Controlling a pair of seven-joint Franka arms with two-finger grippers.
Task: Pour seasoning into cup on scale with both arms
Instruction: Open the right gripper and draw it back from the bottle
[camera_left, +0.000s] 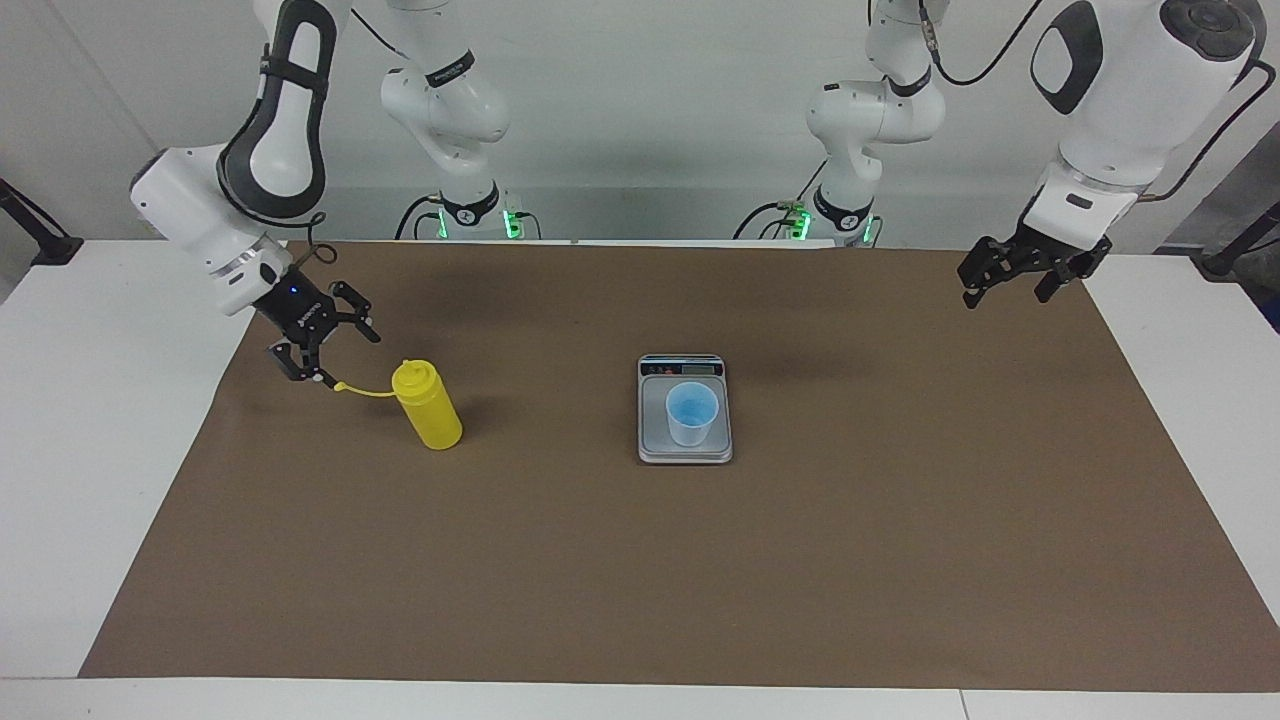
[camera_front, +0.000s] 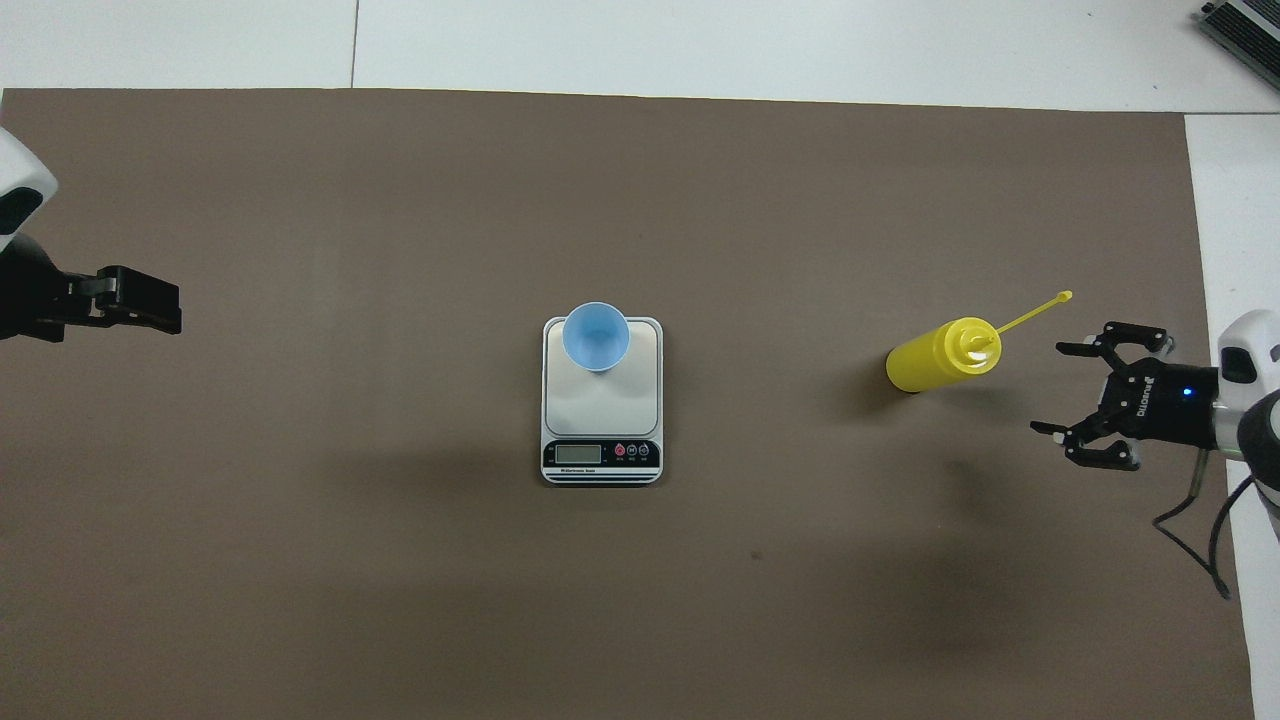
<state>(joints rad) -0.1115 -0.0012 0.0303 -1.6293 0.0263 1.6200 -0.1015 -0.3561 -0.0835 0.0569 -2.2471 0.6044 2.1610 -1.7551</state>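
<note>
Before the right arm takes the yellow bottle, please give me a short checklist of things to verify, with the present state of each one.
1. Right gripper fingers spread wide enough for a grasp: ok, open.
2. Right gripper around the yellow bottle: not ok, it is beside the bottle toward the right arm's end, not touching the body.
3. Bottle upright on the brown mat: ok.
4. Cap off the nozzle: ok, it hangs out on its tether.
5. Blue cup upright on the scale: ok.
6. Left gripper out of the way: ok, it waits over the mat's edge at the left arm's end.
</note>
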